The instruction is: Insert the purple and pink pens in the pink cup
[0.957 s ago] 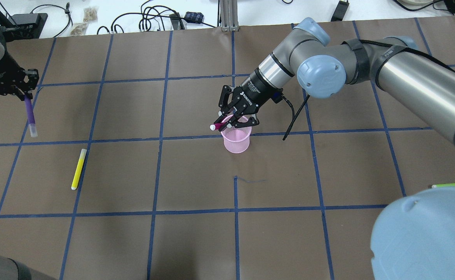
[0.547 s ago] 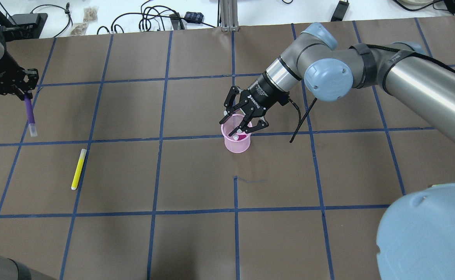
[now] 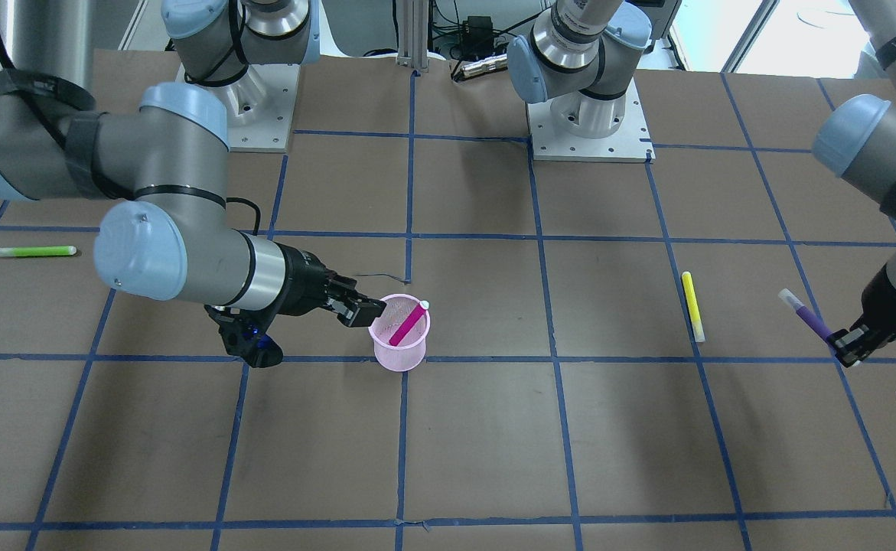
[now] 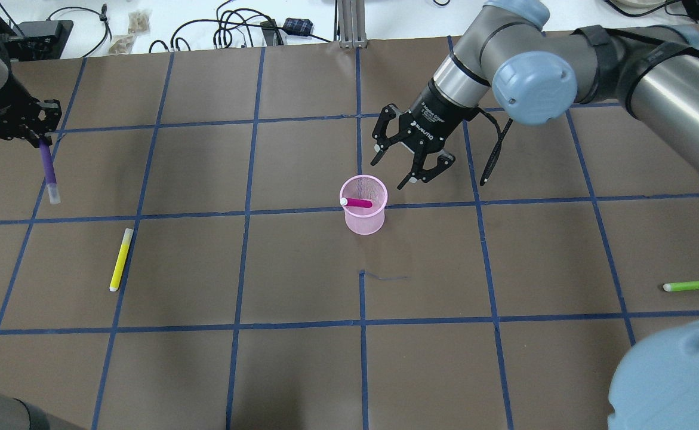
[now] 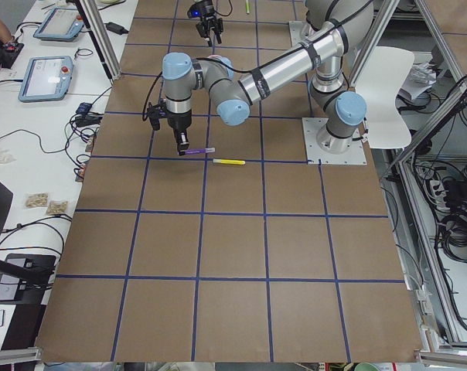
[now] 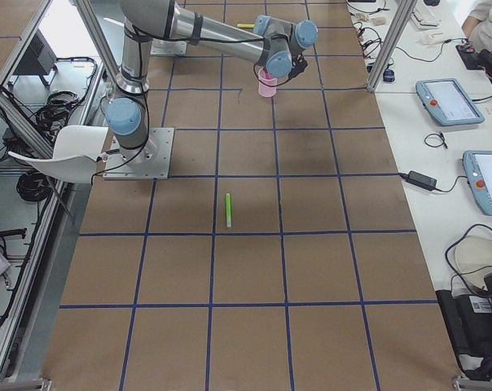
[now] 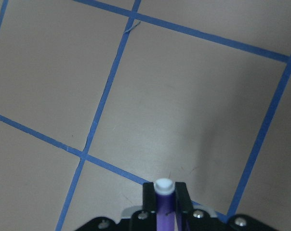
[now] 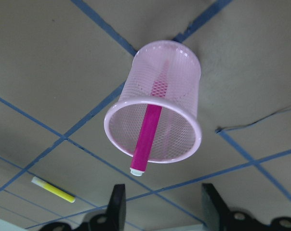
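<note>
Pink pen [image 4: 358, 203] was in: it leaned slantwise inside the pink cup [image 4: 365, 224] at centre of the overhead frame, white end propped on the rim. Cup stood upright on the surface [image 4: 301, 269].

Right pincer [image 4: 387, 174] hung just up and right of the cup, jaws spread wide, nothing in them, clear of the rim.

Far left of the overhead frame, the left pincer [image 4: 40, 141] was clamped on one end of the purple pen [image 4: 48, 173]. The rest of the pen stuck out below, white cap pointing down-frame, off the surface as the side view had it. So half done, I'd say; purple one was well apart from the cup.

Yellow pen [image 4: 120, 260] and green pen [image 4: 696, 285] lay loose, lower left and right edge. Not wanted.

Risks as I read it:
- Grip was at the very end of a long pen, so a quick swing across could let it pivot or slip.
- Cup looked like light mesh; a pen tip catching the rim could knock it over, spilling the pink one.
- Pink pen crossed the mouth, so less room to drop in.
- Right arm sat close to the cup, so it could clash w/ the left arm coming in.
</note>
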